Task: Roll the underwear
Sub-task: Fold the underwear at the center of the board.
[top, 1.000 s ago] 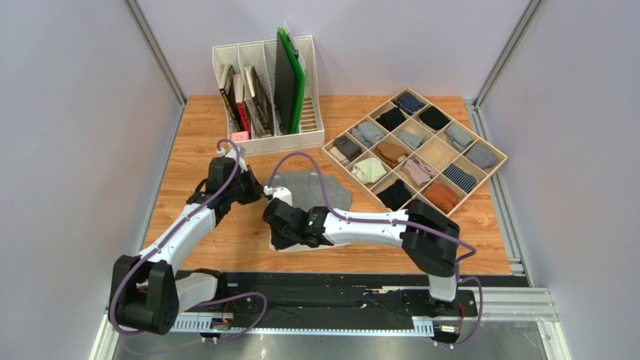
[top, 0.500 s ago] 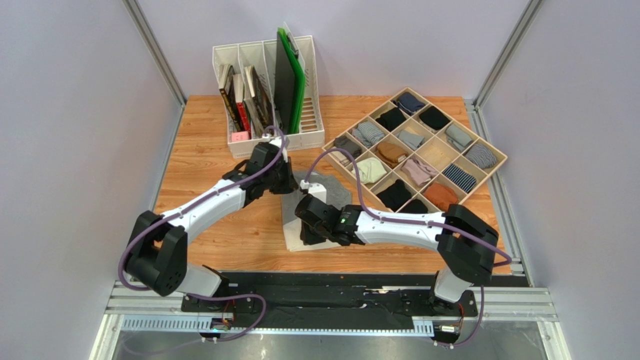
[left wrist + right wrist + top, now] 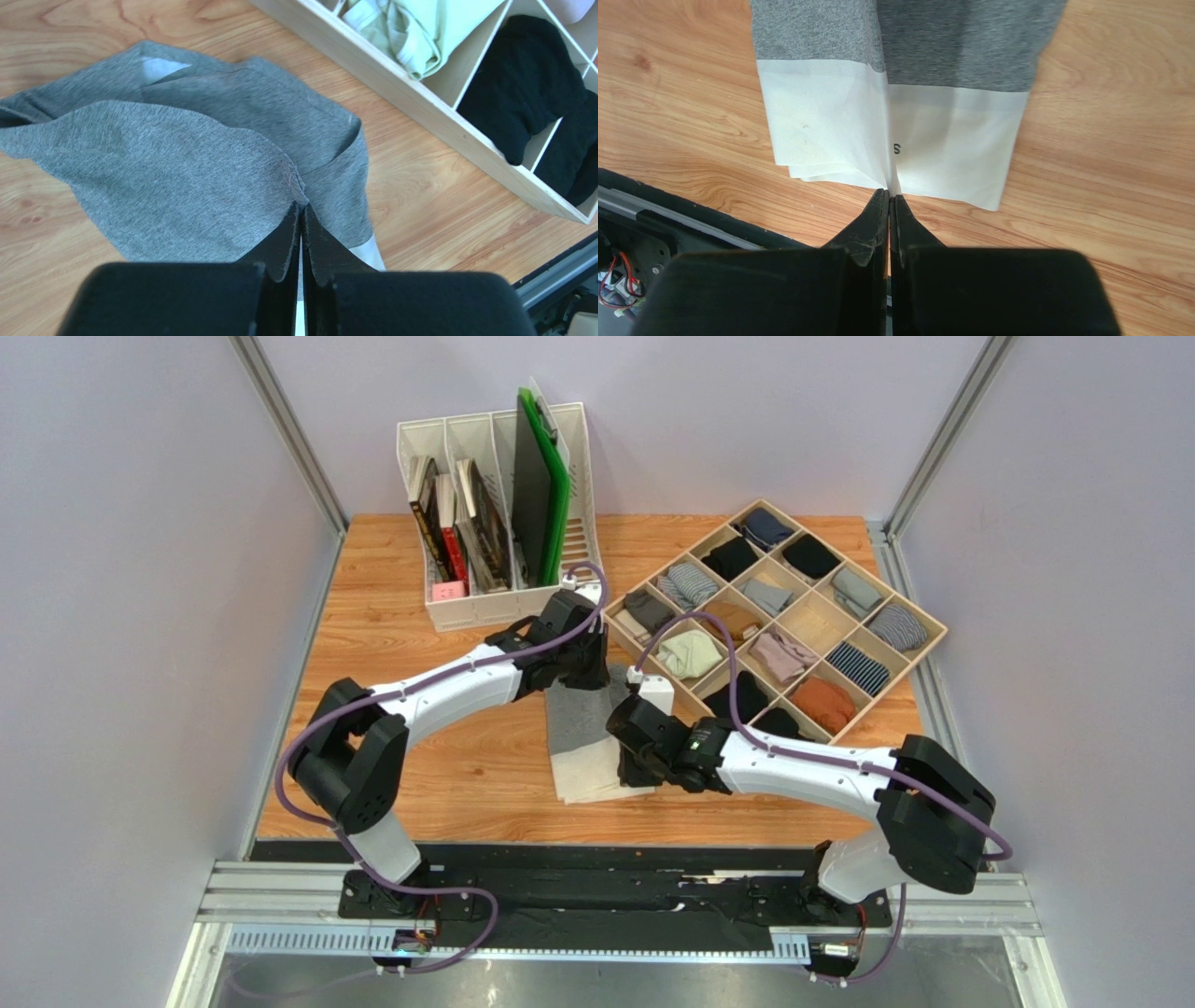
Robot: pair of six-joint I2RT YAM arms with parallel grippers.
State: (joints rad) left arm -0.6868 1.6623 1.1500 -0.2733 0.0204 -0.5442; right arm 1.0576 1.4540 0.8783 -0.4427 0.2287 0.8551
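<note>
The heather-grey underwear point(image 3: 578, 735) lies on the wooden table, folded lengthwise into a narrow strip, its white waistband toward the near edge. My left gripper point(image 3: 589, 676) is at its far end. In the left wrist view the gripper point(image 3: 300, 206) is shut on a folded edge of the grey fabric point(image 3: 182, 168). My right gripper point(image 3: 634, 756) is at the near right side. In the right wrist view the gripper point(image 3: 891, 194) is shut on the lower edge of the white waistband point(image 3: 955, 140), beside a small black letter.
A wooden grid tray point(image 3: 919, 623) of rolled bundles stands at the right rear, its near wall point(image 3: 421, 105) close to the underwear. A white file organiser point(image 3: 505, 595) with books and a green board stands at the back. A black rail point(image 3: 617, 875) runs along the near edge.
Both arms have swept to the right, carrying the underwear's left side over itself. The garment has gone from a wide spread shape to a narrow folded strip.
</note>
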